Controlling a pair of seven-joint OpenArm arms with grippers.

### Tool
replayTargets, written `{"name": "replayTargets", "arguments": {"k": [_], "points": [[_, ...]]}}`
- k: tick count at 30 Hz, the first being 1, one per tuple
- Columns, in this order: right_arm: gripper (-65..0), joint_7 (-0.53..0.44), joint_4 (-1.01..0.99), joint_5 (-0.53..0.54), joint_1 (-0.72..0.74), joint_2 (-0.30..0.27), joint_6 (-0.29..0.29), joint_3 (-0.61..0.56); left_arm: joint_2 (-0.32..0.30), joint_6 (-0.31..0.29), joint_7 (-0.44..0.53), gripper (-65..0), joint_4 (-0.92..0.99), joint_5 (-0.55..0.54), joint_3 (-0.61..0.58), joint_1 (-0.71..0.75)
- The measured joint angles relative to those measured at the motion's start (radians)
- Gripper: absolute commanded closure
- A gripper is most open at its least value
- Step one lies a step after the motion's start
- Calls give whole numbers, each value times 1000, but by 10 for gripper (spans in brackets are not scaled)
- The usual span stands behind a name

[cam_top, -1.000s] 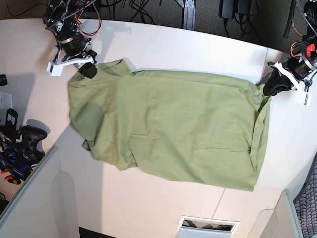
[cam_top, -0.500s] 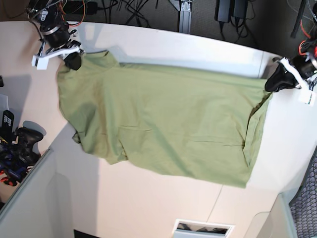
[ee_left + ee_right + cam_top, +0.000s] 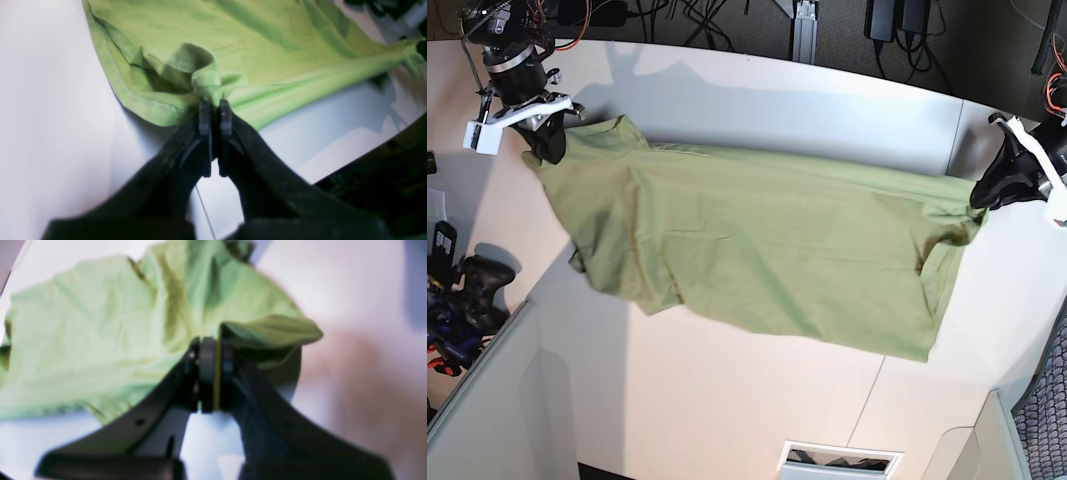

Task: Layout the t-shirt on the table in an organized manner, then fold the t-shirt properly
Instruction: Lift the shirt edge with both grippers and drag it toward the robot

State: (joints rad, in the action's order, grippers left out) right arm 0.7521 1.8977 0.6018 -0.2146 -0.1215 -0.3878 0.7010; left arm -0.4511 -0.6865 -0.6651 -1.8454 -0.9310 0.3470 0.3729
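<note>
The light olive-green t-shirt (image 3: 757, 250) hangs stretched between both arms over the white table (image 3: 727, 410), its far edge lifted and its near part draping down. My left gripper (image 3: 979, 198) at the right of the base view is shut on a bunched corner of the t-shirt (image 3: 206, 80); its black fingers (image 3: 205, 116) pinch the cloth. My right gripper (image 3: 549, 145) at the upper left is shut on the other corner of the t-shirt (image 3: 260, 330), with fabric squeezed between its fingers (image 3: 206, 360).
A dark seam line (image 3: 867, 400) crosses the table at the lower right. Raised white-grey panels (image 3: 487, 400) stand at the lower left and lower right corners. Dark gear (image 3: 462, 300) lies at the left edge. Cables and mounts (image 3: 827, 25) run along the back.
Both arms have drawn apart, pulling the t-shirt taut and raising its far edge; the right gripper moved left and up, the left gripper slightly right.
</note>
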Motion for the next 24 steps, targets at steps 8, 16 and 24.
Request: {"name": "replayTargets", "arguments": {"k": [8, 16, 24], "points": [[0, -17, -196, -57, 138, 0, 3, -56, 35, -1, 57, 0, 177, 112, -80, -133], [0, -40, -364, -124, 250, 0, 3, -88, 35, 1, 87, -15, 357, 159, -174, -258], [-349, -26, -356, -130, 250, 0, 3, -86, 33, 1, 7, -166, 376, 68, -170, -265]]}}
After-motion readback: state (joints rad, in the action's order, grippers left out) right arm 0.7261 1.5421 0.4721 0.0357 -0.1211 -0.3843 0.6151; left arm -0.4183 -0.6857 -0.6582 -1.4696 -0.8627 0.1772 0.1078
